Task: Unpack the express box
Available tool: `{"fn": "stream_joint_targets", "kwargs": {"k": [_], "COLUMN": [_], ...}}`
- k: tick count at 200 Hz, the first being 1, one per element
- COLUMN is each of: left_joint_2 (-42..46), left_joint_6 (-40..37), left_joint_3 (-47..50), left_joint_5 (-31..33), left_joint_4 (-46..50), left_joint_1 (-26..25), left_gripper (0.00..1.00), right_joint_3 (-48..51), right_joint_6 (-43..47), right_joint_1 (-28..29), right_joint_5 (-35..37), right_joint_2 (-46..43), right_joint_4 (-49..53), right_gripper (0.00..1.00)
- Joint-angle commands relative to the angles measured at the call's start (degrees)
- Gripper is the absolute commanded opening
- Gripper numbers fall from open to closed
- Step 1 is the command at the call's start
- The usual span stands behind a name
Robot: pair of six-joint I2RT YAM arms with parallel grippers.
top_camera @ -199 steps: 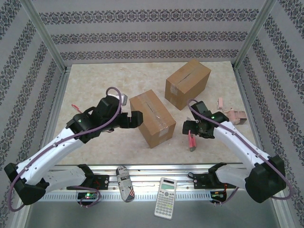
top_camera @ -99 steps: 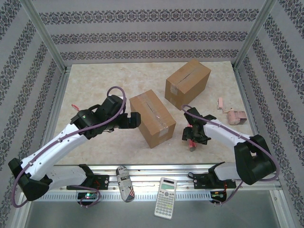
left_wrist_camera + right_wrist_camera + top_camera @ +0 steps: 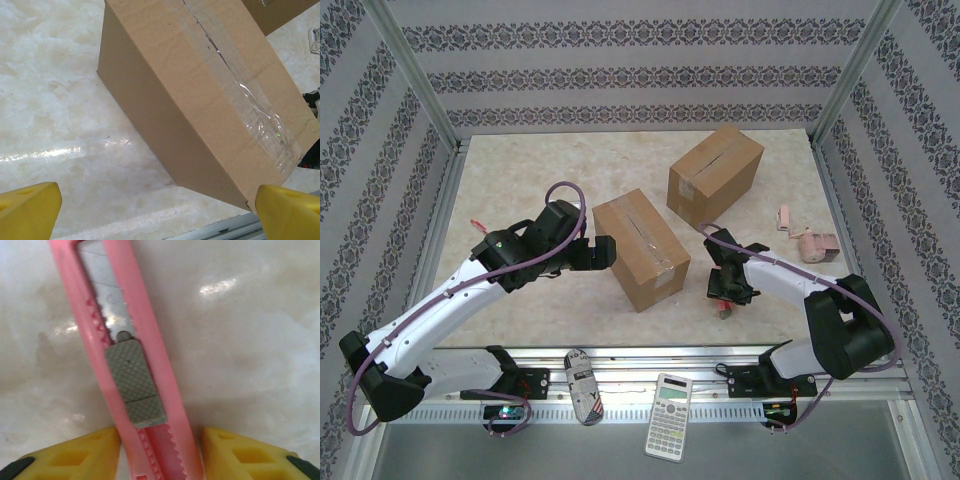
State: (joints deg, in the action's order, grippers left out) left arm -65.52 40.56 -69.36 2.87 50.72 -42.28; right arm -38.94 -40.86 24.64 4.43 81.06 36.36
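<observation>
Express box (image 3: 642,250), taped shut, sits mid-table (image 3: 520,190), long side angled toward the near edge. Second box (image 3: 715,177) stands behind it to the right, apart. Left gripper (image 3: 603,252) is level with the express box's left face, just beside it, jaws wide, nothing held. Right gripper (image 3: 725,290) is down at the table right of the box, jaws narrow around the pink box cutter (image 3: 130,365), pads (image 3: 90,450) just beside both handle edges; clamped or not, cannot tell. Blade is partly out. Calculator (image 3: 670,402) lies on the front rail.
</observation>
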Motion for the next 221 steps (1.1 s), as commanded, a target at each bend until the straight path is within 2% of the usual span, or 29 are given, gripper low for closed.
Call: {"fn": "stream_joint_targets", "kwargs": {"k": [1, 33, 93, 144, 176, 221], "left_joint_2": [0.45, -0.15, -0.33, -1.06, -4.59, -11.51], "left_joint_6": [-1.28, -2.14, -5.01, -7.36, -8.68, -9.79], "left_joint_3": [-0.31, -0.69, -1.29, -3.52, -6.96, -13.99], "left_joint_5": [0.65, 0.07, -4.41, -11.73, -16.63, -19.12], "left_joint_4": [1.56, 1.72, 0.02, -3.53, -6.69, -10.32], "left_joint_1": [0.33, 0.28, 0.26, -0.24, -1.50, -4.31], "left_gripper": [1.00, 1.00, 1.00, 1.00, 1.00, 1.00], "right_joint_3": [-0.86, -1.22, -2.65, -5.53, -9.81, -17.83], "right_joint_6": [-0.15, 0.60, 2.39, 5.83, 9.99, 15.78], "right_joint_1": [0.68, 0.76, 0.79, 0.28, 0.75, 5.66], "right_joint_5": [1.50, 1.26, 0.82, 0.66, -1.72, -6.60], "right_joint_2": [1.20, 1.65, -0.19, -12.45, -21.35, -29.45], "right_joint_4": [1.08, 1.02, 2.14, 8.39, 13.90, 18.84], "right_gripper": [0.39, 0.26, 0.21, 0.21, 0.21, 0.21]}}
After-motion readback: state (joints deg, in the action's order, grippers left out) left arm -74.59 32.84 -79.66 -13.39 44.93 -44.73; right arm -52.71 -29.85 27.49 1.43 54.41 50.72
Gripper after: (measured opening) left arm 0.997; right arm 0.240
